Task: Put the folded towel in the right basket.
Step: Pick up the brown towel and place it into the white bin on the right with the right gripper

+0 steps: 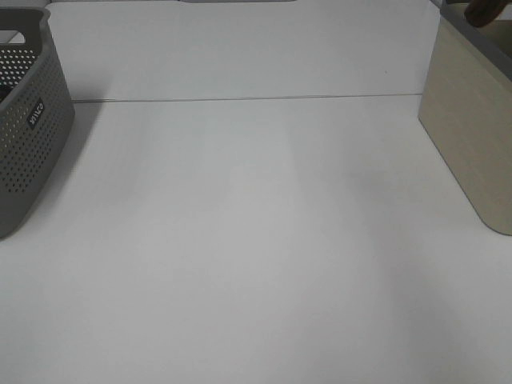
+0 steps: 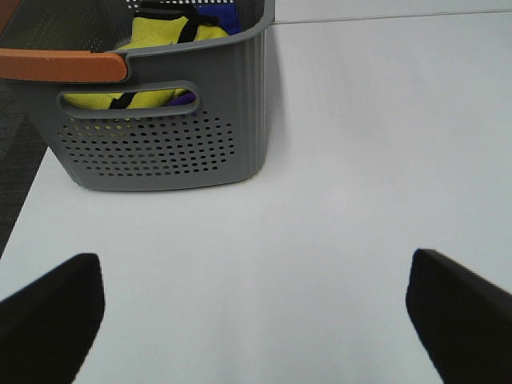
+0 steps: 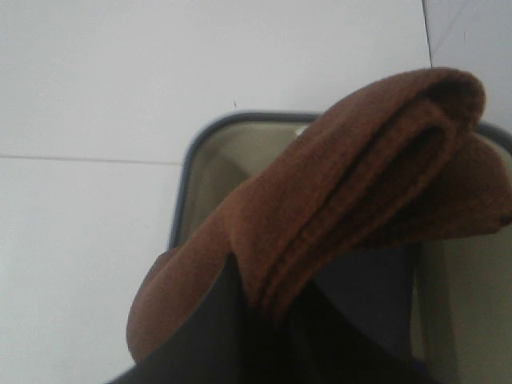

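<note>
The folded brown towel (image 3: 360, 184) hangs in my right gripper (image 3: 264, 320), which is shut on its lower edge. It hangs over the open top of the right basket (image 3: 186, 172), a beige bin with a grey rim. In the exterior high view that basket (image 1: 468, 120) stands at the right edge, and only a brown bit of the towel (image 1: 486, 10) shows above it in the top right corner. My left gripper (image 2: 256, 320) is open and empty above the white table, its dark fingers (image 2: 48, 312) wide apart. Neither gripper shows in the exterior high view.
A grey perforated basket (image 1: 28, 120) stands at the table's left edge. In the left wrist view this basket (image 2: 160, 136) holds yellow and blue cloth (image 2: 168, 32), with an orange bar (image 2: 64, 66) across its rim. The white table (image 1: 256, 240) lies between the baskets.
</note>
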Controlling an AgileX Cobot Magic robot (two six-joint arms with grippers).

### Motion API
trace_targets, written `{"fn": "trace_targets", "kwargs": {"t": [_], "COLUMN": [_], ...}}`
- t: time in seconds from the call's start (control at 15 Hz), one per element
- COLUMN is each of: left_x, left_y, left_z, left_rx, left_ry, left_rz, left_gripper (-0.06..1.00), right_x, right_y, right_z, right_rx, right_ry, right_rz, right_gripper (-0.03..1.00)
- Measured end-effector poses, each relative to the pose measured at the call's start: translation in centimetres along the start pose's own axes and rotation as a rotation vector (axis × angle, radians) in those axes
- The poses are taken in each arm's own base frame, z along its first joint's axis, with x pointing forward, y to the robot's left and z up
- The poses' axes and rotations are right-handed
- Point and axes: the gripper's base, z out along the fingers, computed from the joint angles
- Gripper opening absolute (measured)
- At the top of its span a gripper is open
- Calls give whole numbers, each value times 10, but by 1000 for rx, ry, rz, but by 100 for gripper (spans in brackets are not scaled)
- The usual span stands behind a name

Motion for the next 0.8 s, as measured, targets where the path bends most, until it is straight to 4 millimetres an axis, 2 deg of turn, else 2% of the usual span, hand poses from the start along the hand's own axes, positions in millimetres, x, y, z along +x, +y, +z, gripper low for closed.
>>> {"fn": "trace_targets", "kwargs": {"t": [0.13, 0.2, 0.33, 0.47, 0.53, 0.73, 0.8], "left_x": [0, 0, 0, 0, 0, 0, 0], "left_y": [0, 0, 0, 0, 0, 0, 0], "left_z": [0, 0, 0, 0, 0, 0, 0], "left_rx": [0, 0, 0, 0, 0, 0, 0], "left_ry": [0, 0, 0, 0, 0, 0, 0], "left_rz": [0, 0, 0, 0, 0, 0, 0], "left_gripper": [97, 97, 97, 97, 97, 97, 97], "right_x": [25, 45, 60, 64, 64, 64, 64], "right_y": [-22, -30, -30, -29, -29, -31, -31], "right_z": [21, 38, 52, 55, 54, 51, 51], "right_rx": [7, -3, -30, -38, -36, 0, 1], "right_ry": [110, 195, 259, 274, 273, 277, 276], "right_rz": [57, 93, 117, 128, 131, 170, 183], "right_gripper": [7, 7, 7, 8, 12, 50, 59]}}
